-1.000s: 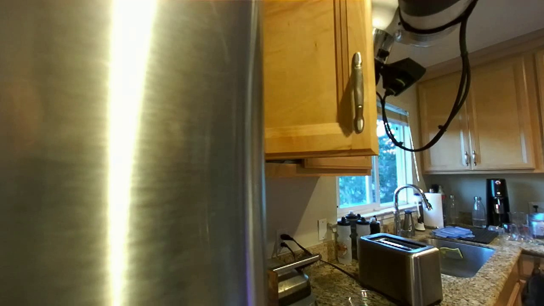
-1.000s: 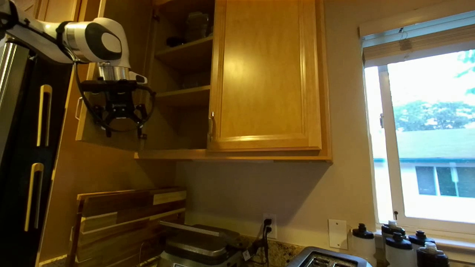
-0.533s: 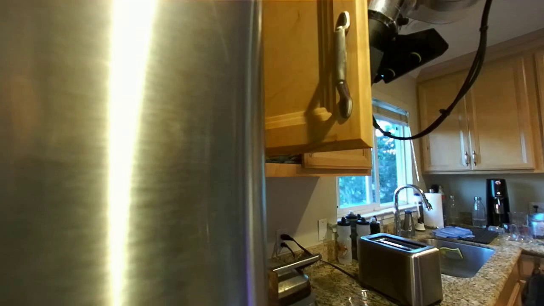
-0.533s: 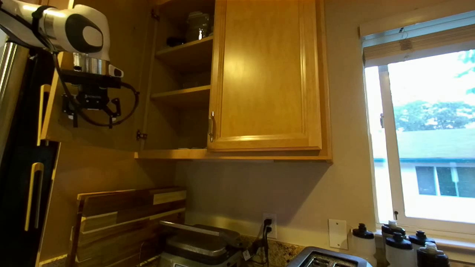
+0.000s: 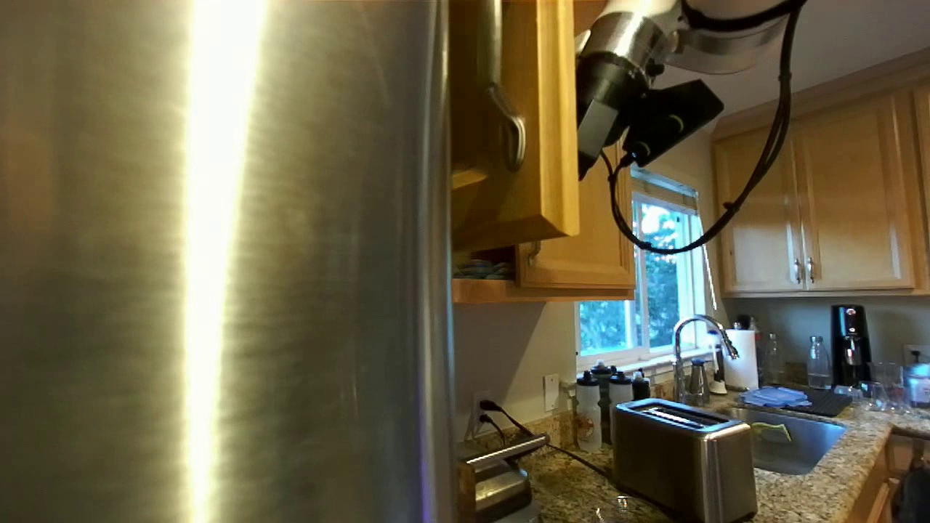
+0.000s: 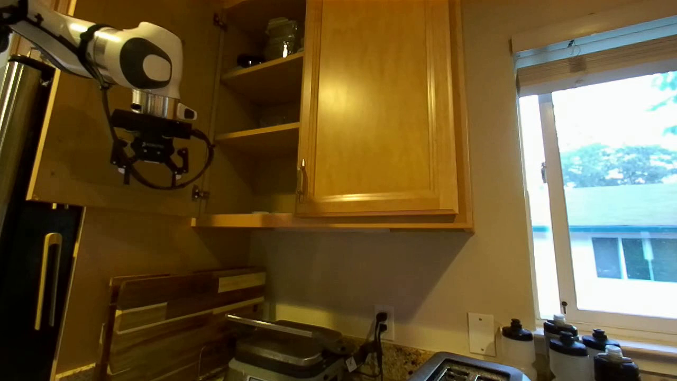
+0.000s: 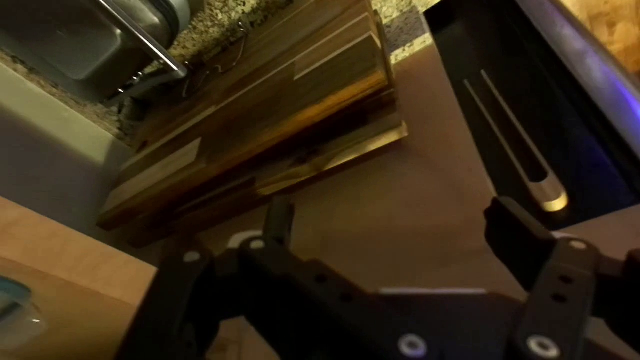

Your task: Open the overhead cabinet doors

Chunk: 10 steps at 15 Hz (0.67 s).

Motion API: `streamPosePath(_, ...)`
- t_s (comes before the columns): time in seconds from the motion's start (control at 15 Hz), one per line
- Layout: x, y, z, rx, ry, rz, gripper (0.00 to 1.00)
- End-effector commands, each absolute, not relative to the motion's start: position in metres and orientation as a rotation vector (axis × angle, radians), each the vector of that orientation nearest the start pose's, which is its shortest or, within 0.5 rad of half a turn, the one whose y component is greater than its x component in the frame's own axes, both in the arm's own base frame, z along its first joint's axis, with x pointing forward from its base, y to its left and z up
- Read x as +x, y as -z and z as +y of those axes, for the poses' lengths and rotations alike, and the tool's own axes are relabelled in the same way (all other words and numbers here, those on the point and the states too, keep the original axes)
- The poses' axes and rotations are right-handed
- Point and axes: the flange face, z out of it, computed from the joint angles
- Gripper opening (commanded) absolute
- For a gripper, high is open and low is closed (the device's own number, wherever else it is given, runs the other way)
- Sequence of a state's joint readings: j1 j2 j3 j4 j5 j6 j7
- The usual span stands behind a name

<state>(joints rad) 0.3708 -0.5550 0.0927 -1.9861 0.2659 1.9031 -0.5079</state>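
Note:
The left overhead cabinet door (image 6: 79, 159) is honey oak and swung wide open to the left, its inner face showing in an exterior view. Its bar handle (image 5: 512, 131) shows near the door edge in an exterior view. The right overhead door (image 6: 378, 106) is closed, its handle (image 6: 301, 180) at the lower left corner. My gripper (image 6: 152, 179) hangs fingers down in front of the open door's inner side. In the wrist view my gripper (image 7: 390, 215) has its fingers far apart with nothing between them. Whether any part of it touches the door cannot be told.
The stainless fridge (image 5: 327, 254) stands beside the open door. Open shelves (image 6: 259, 135) hold a few dishes. Below are cutting boards (image 6: 180, 323), a metal press appliance (image 6: 285, 349) and a toaster (image 5: 683, 457). A dark panel with a long handle (image 6: 47, 280) is at far left.
The left door has swung further open, toward the fridge, uncovering more shelf. My gripper first moved left with it, then back right over the last half second.

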Motion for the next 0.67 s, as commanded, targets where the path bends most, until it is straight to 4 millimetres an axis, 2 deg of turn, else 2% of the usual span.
streamPosePath(0.0,0.376,-0.722,0.189,-2.642,0.774,-1.031,1.00)
streamPosePath(0.33,0.412,-0.707,0.173,-2.761,0.863,-0.679,1.00)
streamPosePath(0.6,0.422,-0.710,0.152,-2.846,0.971,-0.422,1.00)
